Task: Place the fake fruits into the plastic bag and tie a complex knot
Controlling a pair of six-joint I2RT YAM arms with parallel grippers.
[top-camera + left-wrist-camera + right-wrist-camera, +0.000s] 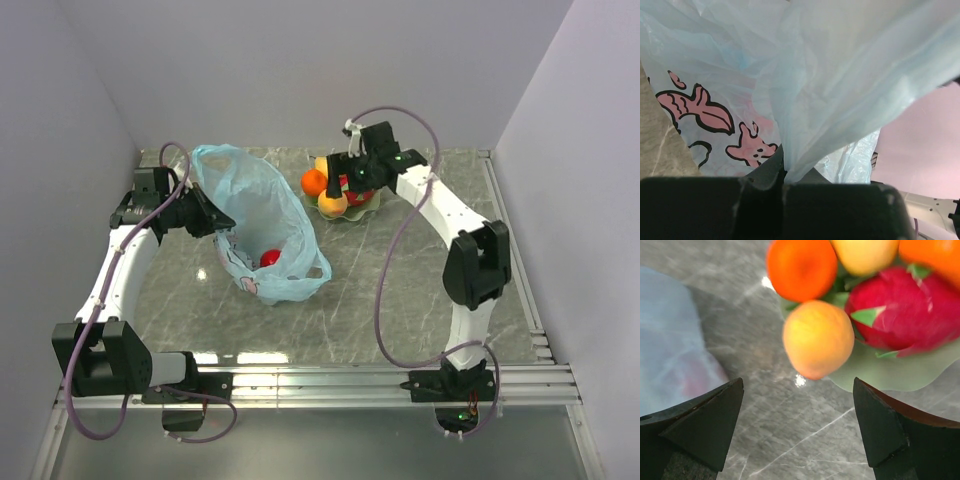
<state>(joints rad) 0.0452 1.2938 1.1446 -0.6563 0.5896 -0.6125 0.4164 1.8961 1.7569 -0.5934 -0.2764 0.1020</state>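
Right pincer (pixel 797 400) up close, jaws spread wide and empty, hanging over the desk (pixel 790 450) just short of a yellow-orange fruit (pixel 817 340) at the near rim of the green plate (pixel 900 377); an orange ball (pixel 801 267) and a pink-red fruit (pixel 900 310) crowd behind it. Left pincer (pixel 782 182) is clamped on the plastic bag (pixel 255 210), mouth held up, one red fruit (pixel 270 258) inside

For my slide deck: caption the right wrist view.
Open right tool poised before yellow-orange plastic fruit at edge of pale green plate.
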